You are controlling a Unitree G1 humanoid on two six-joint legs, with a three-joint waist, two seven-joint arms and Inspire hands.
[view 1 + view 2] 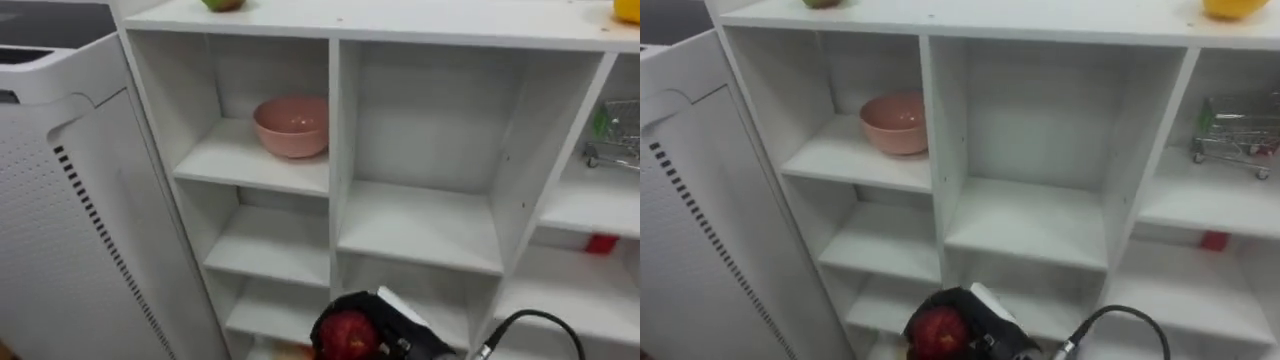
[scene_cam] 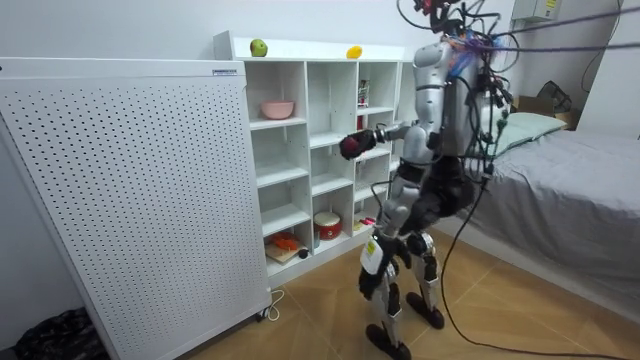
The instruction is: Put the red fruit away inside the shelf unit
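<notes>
I stand in front of a white closet of open compartments (image 1: pixel 335 110). My right hand (image 1: pixel 385 318) is low in the eye views, in front of the lower middle compartments, shut on a red apple (image 1: pixel 348 335). The room view shows that apple (image 2: pixel 350 147) held out towards the shelves at chest height. On top of the closet lie a green apple (image 2: pixel 259 47) at the left and a yellow fruit (image 1: pixel 1234 7) at the right. The middle compartment (image 1: pixel 420 225) straight above my hand holds nothing.
A pink bowl (image 1: pixel 291 126) sits in the upper left compartment. A small wire shopping cart (image 1: pixel 1237 125) and a red item (image 1: pixel 601 243) are in the right column. A white perforated panel (image 1: pixel 60 230) stands close on the left. A bed (image 2: pixel 560 190) is behind me.
</notes>
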